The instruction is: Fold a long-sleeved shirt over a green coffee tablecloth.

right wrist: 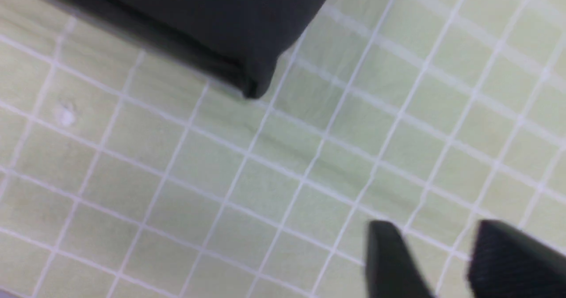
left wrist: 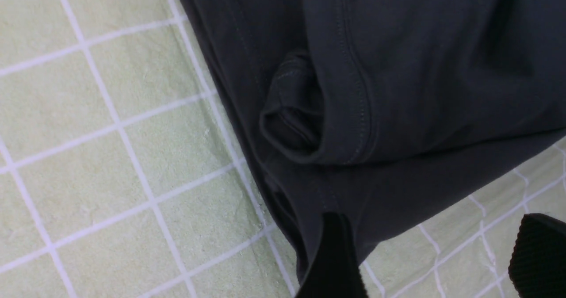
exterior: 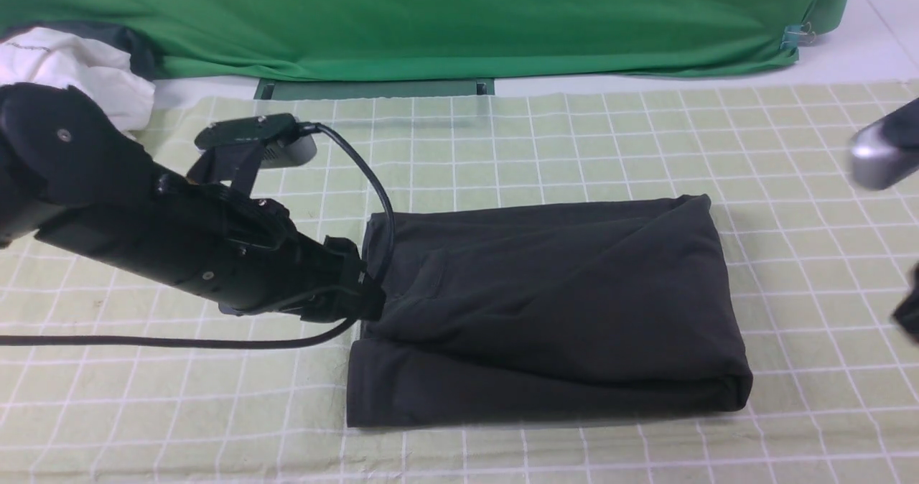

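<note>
The dark charcoal long-sleeved shirt (exterior: 546, 304) lies folded into a rectangle in the middle of the pale green gridded tablecloth (exterior: 790, 146); its chest print is hidden. My left gripper (exterior: 366, 294) sits at the shirt's left edge. In the left wrist view it (left wrist: 433, 220) is open: one finger lies over the shirt (left wrist: 398, 68) hem, the other over bare tablecloth (left wrist: 110, 156), and only cloth shows between them. My right gripper (right wrist: 435, 227) is open over bare tablecloth (right wrist: 265, 178), apart from the shirt's corner (right wrist: 199, 19). In the front view only a blurred bit of the right arm (exterior: 883, 154) shows at the right edge.
A white garment (exterior: 79, 67) is bunched at the back left. A plain bright green cloth (exterior: 431, 17) hangs along the back, clipped at its right end (exterior: 793, 36). A black cable (exterior: 179, 340) trails from the left arm across the tablecloth.
</note>
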You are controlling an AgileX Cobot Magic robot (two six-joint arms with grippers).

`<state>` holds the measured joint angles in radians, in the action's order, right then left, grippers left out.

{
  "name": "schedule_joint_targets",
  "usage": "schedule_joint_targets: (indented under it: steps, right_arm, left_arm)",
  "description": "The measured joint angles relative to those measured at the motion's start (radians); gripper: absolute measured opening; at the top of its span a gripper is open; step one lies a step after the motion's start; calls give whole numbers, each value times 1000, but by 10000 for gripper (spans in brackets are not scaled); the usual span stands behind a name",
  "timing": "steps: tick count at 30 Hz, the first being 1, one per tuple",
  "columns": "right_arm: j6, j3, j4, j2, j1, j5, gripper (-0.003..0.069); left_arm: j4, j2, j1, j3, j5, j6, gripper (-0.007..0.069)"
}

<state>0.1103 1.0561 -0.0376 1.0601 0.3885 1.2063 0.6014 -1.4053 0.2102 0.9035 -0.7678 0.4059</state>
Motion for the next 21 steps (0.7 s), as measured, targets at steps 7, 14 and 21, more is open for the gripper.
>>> schedule_joint_targets:
  steps: [7, 14, 21]
  right_arm:
    - [-28, -74, -3, -388, 0, -125, 4]
    - [-73, -343, -4, -771, 0, -401, -2]
    - [-121, -694, -4, -920, 0, -813, -3]
  left_arm:
    - [-1, 12, 0, 0, -37, -1, 482]
    - [-3, 12, 0, 0, -48, -1, 301]
    - [-5, 12, 0, 0, -48, -1, 33]
